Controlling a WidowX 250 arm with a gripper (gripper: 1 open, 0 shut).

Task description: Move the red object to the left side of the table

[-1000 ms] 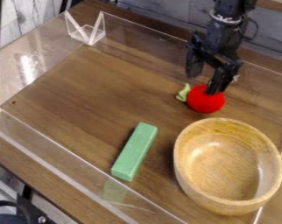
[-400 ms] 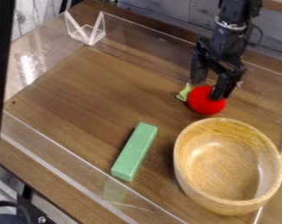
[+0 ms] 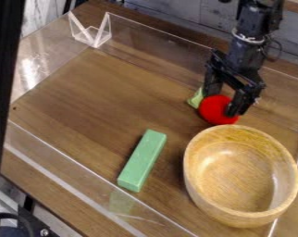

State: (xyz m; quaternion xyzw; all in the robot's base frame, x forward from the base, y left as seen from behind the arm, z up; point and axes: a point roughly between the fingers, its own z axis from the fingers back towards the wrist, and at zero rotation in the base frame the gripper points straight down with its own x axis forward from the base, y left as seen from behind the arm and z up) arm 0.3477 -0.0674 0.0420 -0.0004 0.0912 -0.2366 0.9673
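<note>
— Lower now, the gripper [image 3: 229, 100] has come down and slid a bit toward the right edge of the table [image 3: 78, 102].

— Where is the red object [image 3: 215, 110]?

— Near the table's right edge, toward the far side. It sits just past the bowl [image 3: 242, 174]. Its green tip pokes out on the left.

— Is the gripper holding it?

— No. The fingers [image 3: 208, 95] are spread wide, one on each side of the red object, right over its top. I cannot tell if they touch it.

— What else is on the table?

— A green block [image 3: 142, 159] lies near the front edge, just left of the bowl. The bowl is in the front right corner. A little clear stand [image 3: 90, 31] sits at the far left corner.

— Did the red object move?

— Yes, it has shifted slightly toward the bowl.
</note>
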